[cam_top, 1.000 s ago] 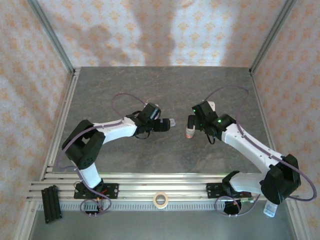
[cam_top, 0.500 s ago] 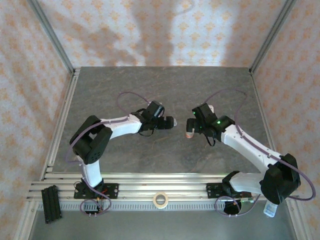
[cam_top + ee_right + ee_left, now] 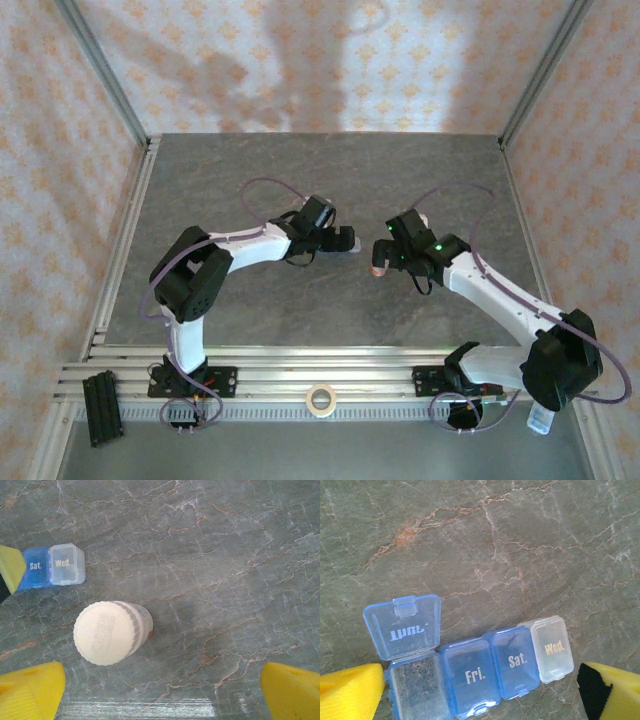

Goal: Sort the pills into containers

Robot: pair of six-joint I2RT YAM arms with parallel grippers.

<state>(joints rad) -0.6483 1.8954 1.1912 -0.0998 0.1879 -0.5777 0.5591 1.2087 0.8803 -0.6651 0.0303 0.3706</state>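
- The pill organiser point(image 3: 470, 675) is cut off at its bottom edge; what's in the open Thur compartment is unclear.
- Left gripper point(image 3: 480, 690) is spread wide either side of it, gripping nothing.
- Right gripper point(image 3: 160, 690) is wide around the bottle point(image 3: 112, 632), not touching it.

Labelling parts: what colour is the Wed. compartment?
The Wed. compartment is clear, not blue; left wrist view.

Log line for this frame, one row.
left gripper: open, flanking pill organiser | Thur lid up; Fri, Sat, Wed shut | right gripper: open, above capped bottle standing on table
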